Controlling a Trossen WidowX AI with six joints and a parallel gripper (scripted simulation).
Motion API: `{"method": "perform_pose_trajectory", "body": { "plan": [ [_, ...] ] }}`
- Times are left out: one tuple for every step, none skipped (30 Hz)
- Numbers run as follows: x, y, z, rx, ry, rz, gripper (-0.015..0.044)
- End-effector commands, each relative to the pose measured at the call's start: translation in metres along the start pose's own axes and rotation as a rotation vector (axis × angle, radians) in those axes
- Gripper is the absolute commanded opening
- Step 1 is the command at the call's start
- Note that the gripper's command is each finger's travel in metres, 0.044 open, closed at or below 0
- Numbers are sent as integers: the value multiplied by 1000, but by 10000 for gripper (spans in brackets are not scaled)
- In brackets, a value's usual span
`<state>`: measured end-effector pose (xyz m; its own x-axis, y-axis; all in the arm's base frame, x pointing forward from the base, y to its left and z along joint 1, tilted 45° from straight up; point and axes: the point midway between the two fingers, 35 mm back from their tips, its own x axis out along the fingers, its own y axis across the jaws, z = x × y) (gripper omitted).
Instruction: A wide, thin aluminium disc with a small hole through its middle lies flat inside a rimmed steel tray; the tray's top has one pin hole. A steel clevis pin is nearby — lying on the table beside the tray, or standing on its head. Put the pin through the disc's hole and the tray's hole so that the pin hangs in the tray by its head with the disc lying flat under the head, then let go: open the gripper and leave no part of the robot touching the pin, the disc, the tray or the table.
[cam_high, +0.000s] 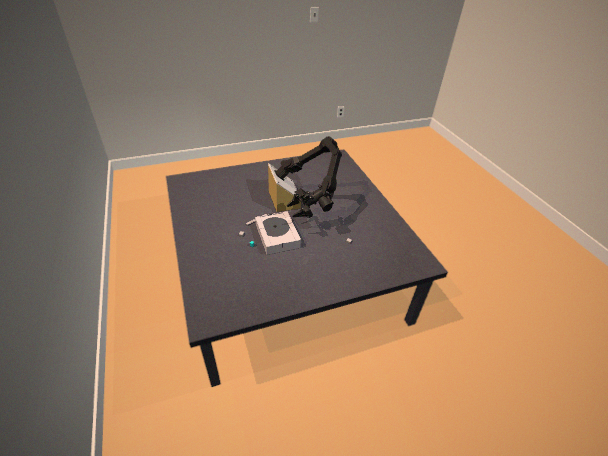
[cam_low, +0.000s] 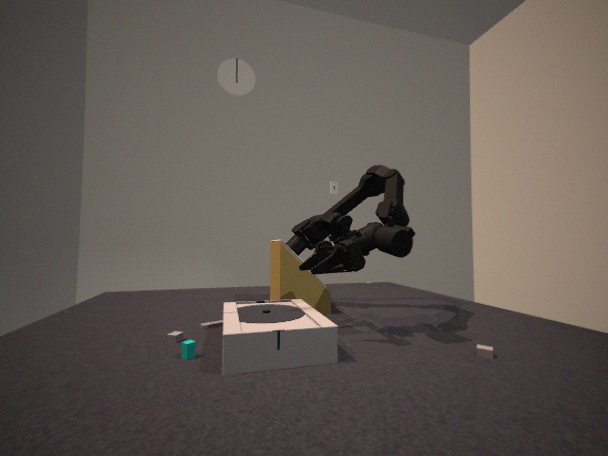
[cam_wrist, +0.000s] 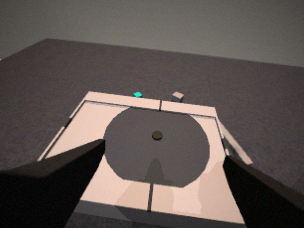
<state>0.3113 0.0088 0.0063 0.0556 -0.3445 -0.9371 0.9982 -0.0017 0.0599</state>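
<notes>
Hovering clear of tray, gripper released; pin head sits at disc's centre.

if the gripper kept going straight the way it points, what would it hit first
Probably the tray or the disc in it; the gripper points down towards them, though depth is unclear.

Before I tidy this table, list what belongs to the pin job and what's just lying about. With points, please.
Job:
- tray (cam_high: 283, 246) (cam_low: 280, 350) (cam_wrist: 187, 106)
- disc (cam_high: 275, 233) (cam_low: 272, 317) (cam_wrist: 156, 160)
- pin, head showing at the disc's middle (cam_high: 275, 226) (cam_low: 266, 311) (cam_wrist: 157, 135)
- open pincer (cam_high: 296, 209) (cam_low: 306, 270) (cam_wrist: 164, 152)

Lying about:
- turquoise block (cam_high: 252, 244) (cam_low: 188, 349) (cam_wrist: 138, 94)
- two pale blocks
</notes>
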Motion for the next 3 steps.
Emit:
{"method": "perform_pose_trajectory", "body": {
  "plan": [
    [-1, 0, 0, 3, 1, -1, 440],
    [-1, 0, 0, 3, 1, -1, 440],
    [-1, 0, 0, 3, 1, -1, 440]
  ]
}}
